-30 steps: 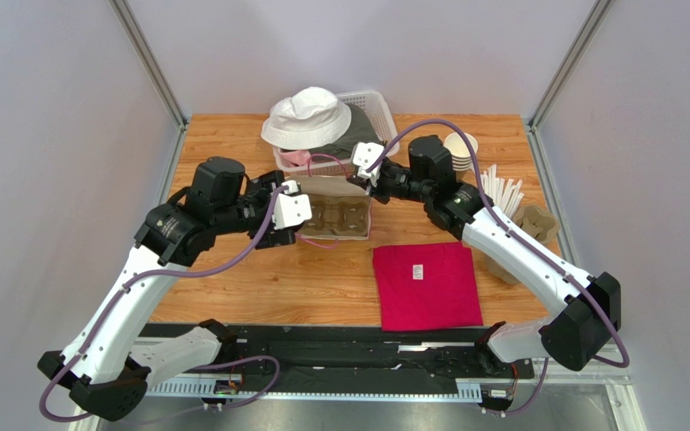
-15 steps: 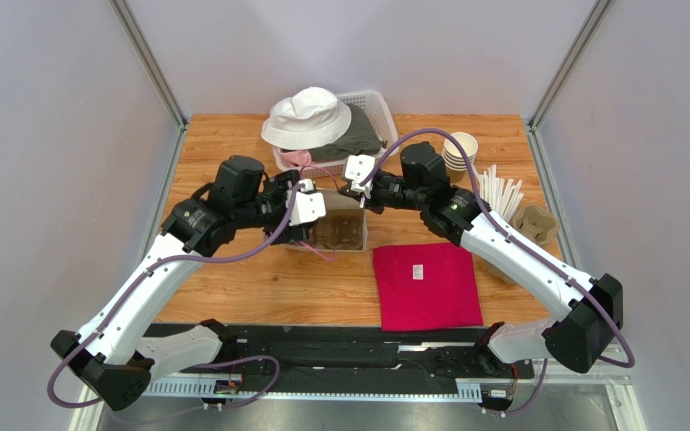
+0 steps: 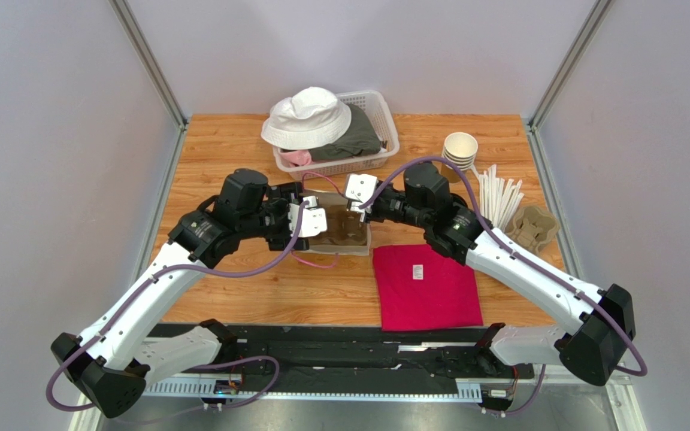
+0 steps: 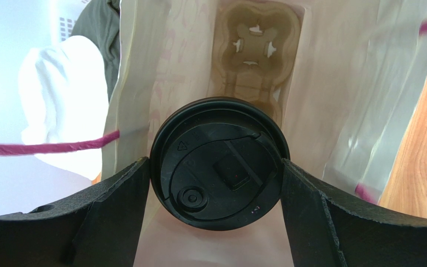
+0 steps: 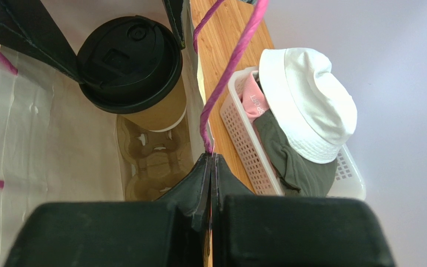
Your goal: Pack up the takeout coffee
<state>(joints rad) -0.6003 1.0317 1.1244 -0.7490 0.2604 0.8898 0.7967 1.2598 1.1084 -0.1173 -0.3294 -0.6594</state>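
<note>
**Top view.** The left pincer [image 3: 311,221] now sits over the mouth of the bag [image 3: 347,237] in the middle of the desk [image 3: 232,144]. A second ago it was already over the bag but a little higher, so it has come down. The right pincer [image 3: 355,191] is still at the bag's far edge. The bag itself has shifted slightly nearer. The takeout coffee [image 5: 160,111] is hidden under the left pincer here.

**Left wrist.** The black lid [image 4: 221,172] fills the gap between the fingers [image 4: 115,200], and both touch its rim, so the left pincer is grasping the coffee. The bag walls rise on both sides. The pulp carrier [image 4: 253,47] lies at the bottom, beyond the lid.

**Right wrist.** The right pincer [image 5: 211,161] is clenched on the pink handle [image 5: 229,67], holding that side of the bag up and the mouth open. The coffee is inside the bag, with its tan body showing under the lid. It hangs over a carrier slot, and we cannot tell whether it touches it.

**For the task.** We judge that the coffee is now in the bag but not yet packed. Lowering it into the slot and letting go are still to do. A tilted cup or a slack handle could snag it.
</note>
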